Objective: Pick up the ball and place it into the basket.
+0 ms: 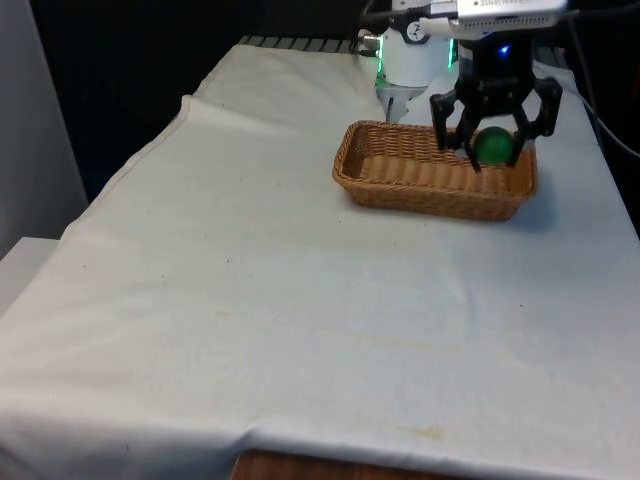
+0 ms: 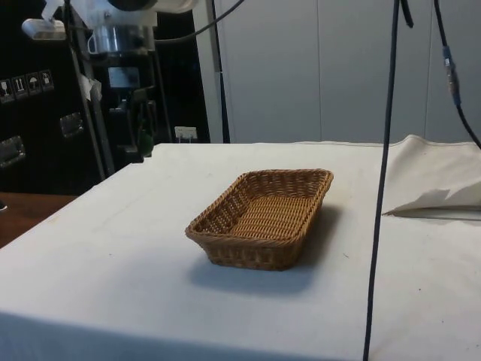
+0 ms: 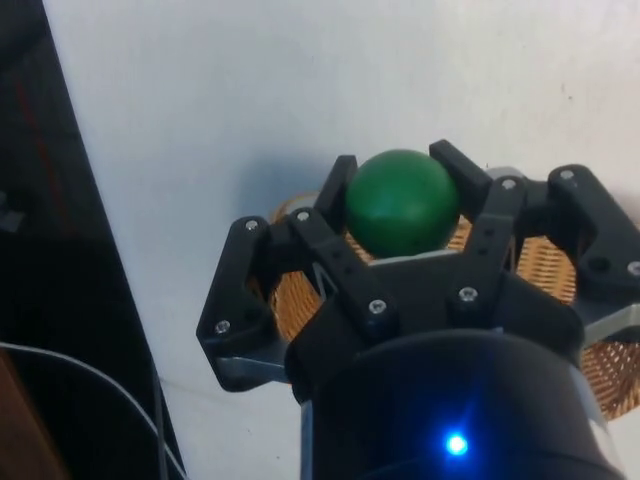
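The black claw (image 1: pixel 494 146) is closed around the green ball (image 1: pixel 494 146), its fingers (image 3: pixel 330 215) pressing the ball (image 3: pixel 402 201) from both sides and holding it in the air. It hangs short of the wicker basket (image 1: pixel 400 172), on the front camera's side of it. The basket (image 2: pixel 259 218) rests on the white cloth (image 1: pixel 280 300) covering the surface.

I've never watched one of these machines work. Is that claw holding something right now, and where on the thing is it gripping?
Yes: the gripper holds a green ball, its fingers pressing the ball's opposite sides, higher than the basket but not yet over it.
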